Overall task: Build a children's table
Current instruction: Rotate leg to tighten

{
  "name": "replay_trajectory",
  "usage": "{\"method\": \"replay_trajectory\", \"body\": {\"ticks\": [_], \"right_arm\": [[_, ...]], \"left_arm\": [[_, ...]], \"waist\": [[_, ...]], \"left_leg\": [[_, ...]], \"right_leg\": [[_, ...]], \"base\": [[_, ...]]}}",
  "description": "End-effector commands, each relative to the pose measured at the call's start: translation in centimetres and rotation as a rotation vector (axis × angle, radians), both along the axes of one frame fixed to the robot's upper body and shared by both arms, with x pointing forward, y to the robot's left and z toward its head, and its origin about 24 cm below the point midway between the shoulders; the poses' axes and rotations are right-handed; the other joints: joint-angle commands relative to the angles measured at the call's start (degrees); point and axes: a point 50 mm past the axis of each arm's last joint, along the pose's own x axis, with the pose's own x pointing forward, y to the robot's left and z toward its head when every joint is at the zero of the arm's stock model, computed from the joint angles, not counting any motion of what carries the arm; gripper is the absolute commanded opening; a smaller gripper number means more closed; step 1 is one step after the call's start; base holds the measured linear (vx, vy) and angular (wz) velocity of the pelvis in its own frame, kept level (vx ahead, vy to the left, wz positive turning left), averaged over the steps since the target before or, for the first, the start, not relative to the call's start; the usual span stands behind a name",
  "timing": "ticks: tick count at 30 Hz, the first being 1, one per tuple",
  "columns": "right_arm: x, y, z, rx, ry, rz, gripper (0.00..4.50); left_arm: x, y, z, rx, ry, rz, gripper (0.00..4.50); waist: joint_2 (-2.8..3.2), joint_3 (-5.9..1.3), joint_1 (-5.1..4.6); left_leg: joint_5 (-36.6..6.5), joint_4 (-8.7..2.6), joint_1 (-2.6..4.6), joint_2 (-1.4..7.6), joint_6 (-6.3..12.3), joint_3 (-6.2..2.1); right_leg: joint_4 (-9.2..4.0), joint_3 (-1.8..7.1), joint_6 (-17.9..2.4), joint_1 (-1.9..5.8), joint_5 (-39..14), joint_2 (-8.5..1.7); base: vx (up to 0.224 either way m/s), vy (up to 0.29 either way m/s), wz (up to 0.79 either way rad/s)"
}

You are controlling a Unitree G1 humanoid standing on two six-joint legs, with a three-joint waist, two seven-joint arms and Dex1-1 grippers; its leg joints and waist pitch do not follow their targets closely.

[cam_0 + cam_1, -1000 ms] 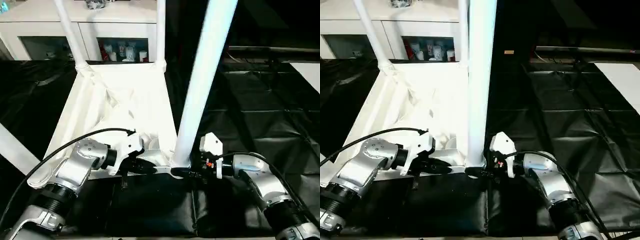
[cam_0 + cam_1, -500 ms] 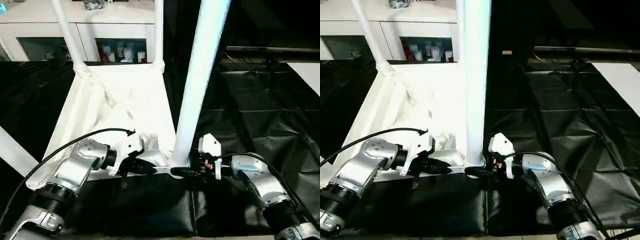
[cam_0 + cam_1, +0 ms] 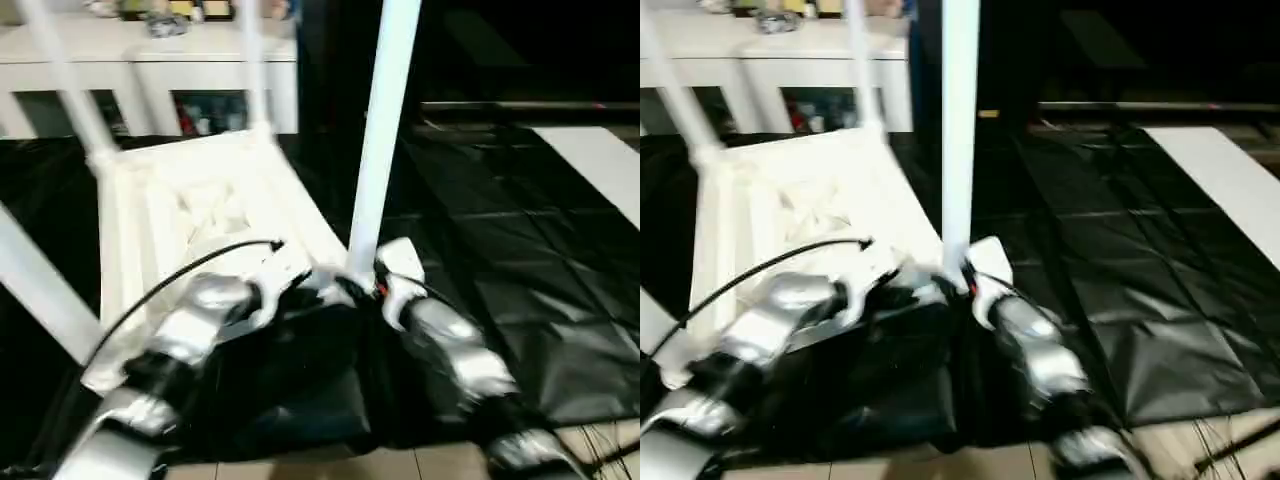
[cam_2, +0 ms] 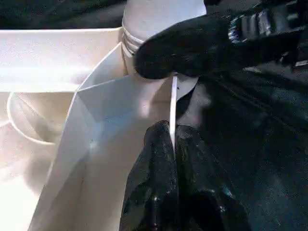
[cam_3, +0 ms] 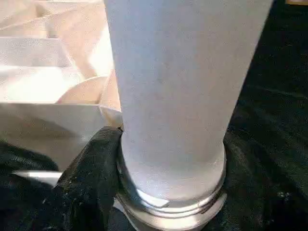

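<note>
At the near edge of the black-sheeted table (image 3: 560, 300), the left gripper (image 4: 172, 137) has its fingers clenched on a thin rim of the upturned children's table (image 3: 200, 210). The right gripper (image 5: 159, 192) grasps the near-right leg (image 3: 385, 130) at its socket. A slip on that thin rim could twist the top and tilt or unseat the leg.

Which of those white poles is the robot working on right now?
Start at the black-sheeted table, then the upturned white children's table lying on it. Four legs rise from its corners; it is the near leg at the corner closest to the robot, the one with the right claw around its base.
</note>
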Motion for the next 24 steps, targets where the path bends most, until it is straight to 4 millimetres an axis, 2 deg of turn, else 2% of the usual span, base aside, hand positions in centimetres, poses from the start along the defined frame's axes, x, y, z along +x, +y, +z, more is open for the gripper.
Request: {"method": "replay_trajectory", "body": {"ticks": [1, 2, 3, 5, 6, 7, 8, 10, 11, 12, 13, 14, 16, 19, 21, 22, 24], "right_arm": [[-0.5, 1.2, -0.9, -0.036, 0.033, 0.015, 2.68], [-0.4, 1.7, -0.8, -0.034, 0.025, 0.006, 2.68], [-0.4, 1.7, -0.8, -0.034, 0.025, 0.006, 2.68], [-0.4, 2.4, -0.6, -0.037, 0.014, 0.032, 2.68], [-0.6, 2.6, -0.5, -0.015, 0.006, 0.058, 3.24], [-0.6, 2.6, -0.5, -0.015, 0.006, 0.058, 3.38], [-0.6, 2.8, -0.2, 0.007, -0.005, 0.071, 3.38], [-0.6, 2.8, 0.0, 0.038, -0.014, 0.072, 3.44], [-0.5, 2.7, 0.2, 0.056, -0.021, 0.069, 3.73], [-0.4, 2.4, 0.4, 0.061, -0.035, 0.068, 3.73], [-0.3, 2.2, 0.5, 0.061, -0.044, 0.068, 3.86], [-0.2, 1.8, 0.8, 0.062, -0.059, 0.093, 3.86], [-0.1, 1.0, 1.4, 0.063, -0.093, 0.157, 3.86], [-0.5, -0.6, 2.3, 0.016, -0.146, 0.314, 3.86], [-1.0, -1.9, 2.6, -0.022, -0.168, 0.427, 3.86], [-1.0, -1.9, 2.6, -0.022, -0.168, 0.427, 3.86], [-1.9, -3.4, 3.0, -0.013, -0.148, 0.559, 3.86]], "left_arm": [[-0.3, 0.2, -1.9, 0.038, 0.054, 0.102, 0.0], [-0.1, -0.2, -1.9, 0.039, 0.053, 0.108, 0.0], [-0.1, -0.2, -1.9, 0.039, 0.053, 0.108, 0.0], [0.2, -0.8, -1.8, 0.037, 0.049, 0.12, 0.0], [0.3, -1.0, -1.7, 0.036, 0.047, 0.118, 0.0], [0.3, -1.0, -1.7, 0.036, 0.047, 0.118, 0.0], [0.3, -1.0, -1.7, 0.037, 0.045, 0.118, 0.0], [0.3, -0.9, -1.8, 0.041, 0.048, 0.109, 0.0], [0.3, -0.8, -1.8, 0.045, 0.05, 0.102, 0.0], [0.2, -0.6, -1.8, 0.047, 0.048, 0.077, 0.0], [0.1, -0.6, -1.8, 0.048, 0.047, 0.059, 0.0], [-0.1, -0.4, -1.7, 0.048, 0.041, 0.027, 0.0], [-0.4, -0.1, -1.7, 0.046, 0.054, -0.023, 0.0], [-1.0, 0.6, -1.5, 0.05, 0.063, -0.115, 0.0], [-1.5, 1.2, -1.2, 0.044, 0.075, -0.191, 0.0], [-1.5, 1.2, -1.2, 0.044, 0.075, -0.191, 0.0], [-2.4, 1.9, -0.6, 0.023, 0.079, -0.32, 0.0]], "waist": [[-0.04, -1.79, -0.39], [0.0, -1.65, -0.38], [0.0, -1.43, -0.49], [-0.2, -1.4, -0.73], [0.21, -1.31, -0.62], [0.18, -1.32, -0.68], [0.19, -1.49, -0.72], [0.07, -1.55, -0.68], [0.0, -1.59, -0.74], [-0.03, -1.73, -0.71], [-0.07, -1.77, -0.76], [0.17, -1.75, -0.7], [-0.08, -1.89, -0.46], [-0.13, -1.91, -0.16], [-0.27, -1.96, 0.34], [-0.33, -1.89, 0.61], [-0.43, -2.05, 1.09]], "left_leg": [[-30.1, -5.49, 0.78, 2.01, -1.97, -2.12], [-31.1, -5.58, 1.02, 2.0, -1.87, -2.08], [-33.2, -5.47, 1.63, 1.85, -1.83, -2.09], [-34.4, -5.48, 1.85, 1.76, -1.45, -2.18], [-35.4, -5.47, 2.32, 1.75, -1.4, -2.19], [-35.8, -5.47, 2.46, 1.77, -1.34, -2.17], [-35.1, -5.73, 2.02, 1.87, -1.22, -2.35], [-33.4, -6.04, 1.39, 1.87, -0.79, -2.32], [-32.6, -6.1, 1.08, 1.88, -0.7, -2.35], [-31.1, -6.22, 0.64, 2.0, -0.46, -2.42], [-30.7, -6.19, 0.62, 2.02, -0.33, -2.31], [-30.5, -6.08, 0.89, 2.06, -0.26, -2.13], [-28.8, -6.03, 0.71, 2.26, 0.35, -1.84], [-26.0, -5.85, 0.41, 2.13, 1.29, -1.49], [-22.5, -5.68, 0.1, 2.33, 2.65, -1.2], [-21.9, -5.6, 0.23, 2.38, 3.01, -1.07], [-21.0, -5.33, 0.5, 2.45, 3.44, -0.95]], "right_leg": [[-5.67, 1.06, -4.8, 0.77, -33.2, -2.73], [-5.76, 1.12, -5.2, 0.41, -32.6, -2.7], [-6.2, 0.87, -5.2, 0.03, -33.8, -2.61], [-6.63, 0.41, -4.6, 0.24, -34.8, -2.66], [-6.96, 0.2, -4.3, 0.01, -35.2, -2.67], [-7.09, 0.14, -4.3, -0.03, -35.0, -2.67], [-6.86, 0.13, -4.6, 0.62, -33.4, -2.89], [-6.68, 0.4, -5.1, 0.92, -31.9, -3.11], [-6.53, 0.49, -5.2, 1.16, -31.5, -3.22], [-6.24, 0.74, -5.7, 1.41, -30.2, -3.45], [-6.18, 0.85, -6.1, 1.32, -29.6, -3.43], [-6.19, 1.03, -6.9, 0.99, -28.8, -3.43], [-5.78, 1.32, -8.4, 1.23, -25.5, -3.41], [-5.46, 1.54, -9.4, 1.5, -23.5, -3.42], [-5.14, 1.84, -9.8, 1.78, -21.6, -3.58], [-5.12, 1.96, -10.2, 1.55, -22.1, -3.56], [-4.94, 2.22, -10.6, 1.52, -22.1, -3.56]], "base": [[0.0, 0.0, 0.0], [0.0, 0.0, 0.0], [0.0, 0.0, 0.0], [0.0, 0.0, 0.0], [0.0, 0.0, 0.0], [0.0, 0.0, 0.0], [0.0, 0.0, 0.0], [0.0, 0.0, 0.0], [0.0, 0.0, 0.0], [0.0, 0.0, 0.0], [0.0, 0.0, 0.0], [0.0, 0.0, 0.0], [0.0, 0.0, 0.0], [0.0, 0.0, 0.0], [0.0, 0.0, 0.0], [0.0, 0.0, 0.0], [0.031, -0.025, 0.05]]}}
